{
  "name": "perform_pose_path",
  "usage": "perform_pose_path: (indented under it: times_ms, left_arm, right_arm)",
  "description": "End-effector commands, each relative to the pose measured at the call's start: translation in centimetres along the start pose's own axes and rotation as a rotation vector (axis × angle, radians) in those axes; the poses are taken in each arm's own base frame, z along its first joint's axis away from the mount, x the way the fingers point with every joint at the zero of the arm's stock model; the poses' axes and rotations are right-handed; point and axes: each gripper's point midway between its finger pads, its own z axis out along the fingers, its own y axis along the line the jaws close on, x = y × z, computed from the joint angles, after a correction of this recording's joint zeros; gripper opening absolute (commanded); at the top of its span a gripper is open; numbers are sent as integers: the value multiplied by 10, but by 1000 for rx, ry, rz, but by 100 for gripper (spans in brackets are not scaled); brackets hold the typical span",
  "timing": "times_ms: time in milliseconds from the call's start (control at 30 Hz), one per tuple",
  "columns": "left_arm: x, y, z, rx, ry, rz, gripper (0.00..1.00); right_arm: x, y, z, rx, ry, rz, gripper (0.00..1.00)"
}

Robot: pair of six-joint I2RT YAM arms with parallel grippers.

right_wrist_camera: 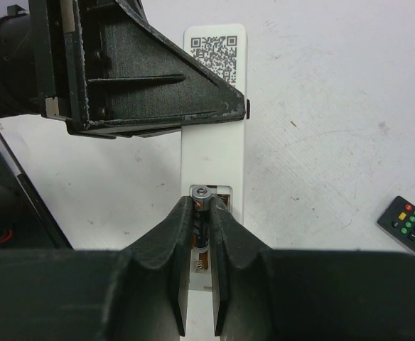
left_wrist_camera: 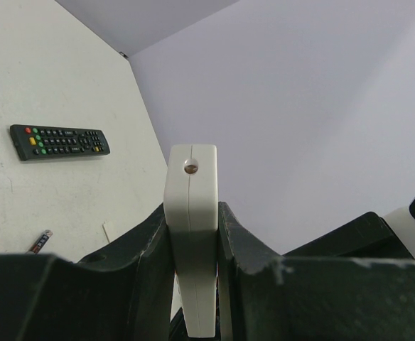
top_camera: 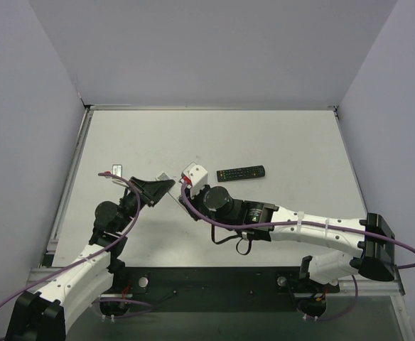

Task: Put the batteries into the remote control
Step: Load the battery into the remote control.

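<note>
My left gripper [top_camera: 159, 189] is shut on the white remote control [left_wrist_camera: 191, 206] and holds it edge-on above the table. In the right wrist view the remote [right_wrist_camera: 213, 153] shows its back, with a QR label and an open battery compartment. My right gripper [right_wrist_camera: 202, 207] is shut on a dark battery [right_wrist_camera: 204, 193] with a silver end, and the battery sits in the compartment's left slot. The right gripper [top_camera: 186, 190] meets the remote just right of the left one. A small slim thing [left_wrist_camera: 40, 241] lies on the table; I cannot tell if it is the other battery.
The long black many-buttoned remote [top_camera: 241, 173] lies on the table to the right, and it also shows in the left wrist view [left_wrist_camera: 60, 141]. A small flat grey piece [top_camera: 117, 169] lies at the left. A small white flat piece [left_wrist_camera: 108, 231] lies near the slim thing.
</note>
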Motion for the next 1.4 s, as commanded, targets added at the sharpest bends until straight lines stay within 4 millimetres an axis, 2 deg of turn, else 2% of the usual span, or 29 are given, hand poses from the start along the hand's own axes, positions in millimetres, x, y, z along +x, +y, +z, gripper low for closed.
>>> perform_pose_path:
  times_ms: [0,433,767,1000,1133,1367]
  left_arm:
    - [-15,-35,1,119,-64,13,0]
    - [-16,-39,0,131,-66,6,0]
    - [-13,-35,0,120,-52,15,0]
    - [-12,-34,-1,106,-45,26,0]
    - [-11,-35,-1,109,-41,34,0]
    - [-9,-31,-2,98,-36,37,0]
  right_arm:
    - [11,1,0,11,21,-19,0]
    - [15,-4,0,37,28,-22,0]
    - [21,12,3,-54,60,-56,0]
    - [22,3,2,-8,64,-54,0]
    - [19,-11,-1,71,47,-29,0]
    - [16,-15,-3,85,32,-15,0]
